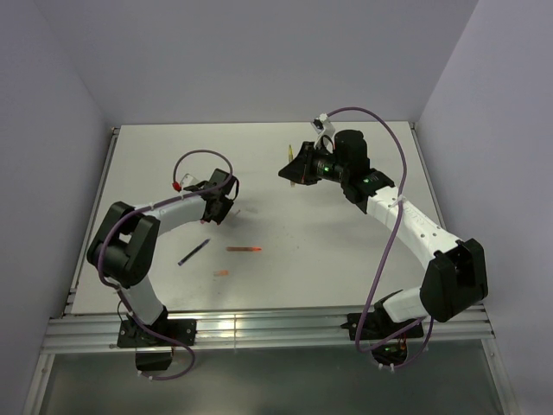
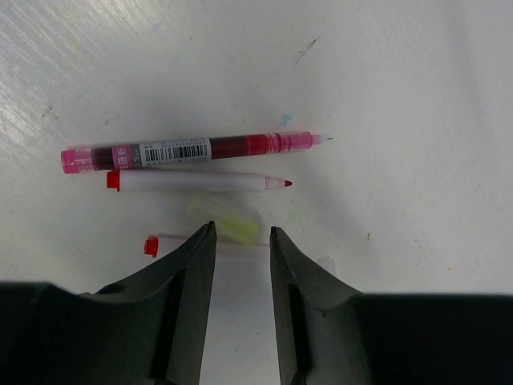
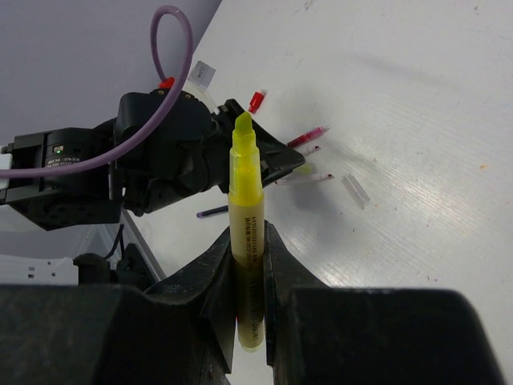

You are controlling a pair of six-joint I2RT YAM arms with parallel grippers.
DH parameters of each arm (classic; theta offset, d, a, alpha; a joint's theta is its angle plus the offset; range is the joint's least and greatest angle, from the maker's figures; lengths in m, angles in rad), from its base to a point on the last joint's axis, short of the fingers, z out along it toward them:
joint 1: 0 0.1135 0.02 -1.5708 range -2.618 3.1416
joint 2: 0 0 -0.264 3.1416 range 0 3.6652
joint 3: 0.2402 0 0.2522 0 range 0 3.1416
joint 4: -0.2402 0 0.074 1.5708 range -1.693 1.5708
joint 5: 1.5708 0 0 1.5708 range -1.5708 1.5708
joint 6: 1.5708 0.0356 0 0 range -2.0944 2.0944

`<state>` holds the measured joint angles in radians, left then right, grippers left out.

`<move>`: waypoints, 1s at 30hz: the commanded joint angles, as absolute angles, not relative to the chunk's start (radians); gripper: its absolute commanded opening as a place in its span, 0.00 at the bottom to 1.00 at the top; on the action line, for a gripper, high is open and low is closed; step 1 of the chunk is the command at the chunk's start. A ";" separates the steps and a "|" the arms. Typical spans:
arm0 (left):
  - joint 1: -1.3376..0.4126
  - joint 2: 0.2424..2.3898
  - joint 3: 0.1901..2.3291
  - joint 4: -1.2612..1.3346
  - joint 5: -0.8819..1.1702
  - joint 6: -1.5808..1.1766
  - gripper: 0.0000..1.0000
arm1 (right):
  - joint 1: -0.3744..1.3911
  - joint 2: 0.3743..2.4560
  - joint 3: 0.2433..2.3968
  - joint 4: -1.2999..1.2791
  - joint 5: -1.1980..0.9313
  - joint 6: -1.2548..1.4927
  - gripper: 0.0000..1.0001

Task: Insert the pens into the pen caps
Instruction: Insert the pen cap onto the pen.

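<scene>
Right tool: we see the right tool (image 3: 247,234) pressed onto the barrel of a yellow highlighter (image 3: 243,176). It holds the highlighter above the tabletop (image 1: 346,259), on the far side and right of the middle, with the tip bare.
Left tool: the left tool (image 2: 243,233) hangs low, left of the middle, jaws spread and holding nothing. The jaws straddle a second white pen (image 2: 172,239).
Under the left tool: a pink pen (image 2: 192,150) and a white pen (image 2: 196,182) lie side by side, tips bare. A pale yellow cap (image 2: 228,224) lies just past the fingertips.
Nearer us: a dark pen (image 1: 193,252), an orange pen (image 1: 244,249) and a small orange cap (image 1: 222,273) lie apart from one another.
Clear cap: a clear cap (image 3: 357,191) lies alone near the pen cluster.
Done: we judge that nothing is finished, since every pen we can see clearly has no cap.
Left to do: every pen needs its cap. The highlighter looks to be first, and the pale yellow cap seems to be its match.
</scene>
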<state>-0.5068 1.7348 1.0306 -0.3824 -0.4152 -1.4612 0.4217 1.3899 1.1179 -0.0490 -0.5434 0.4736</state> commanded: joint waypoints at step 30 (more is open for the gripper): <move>-0.480 1.764 1.074 -0.428 -0.439 -1.480 0.44 | 0.414 1.408 1.120 -0.003 -0.575 0.465 0.00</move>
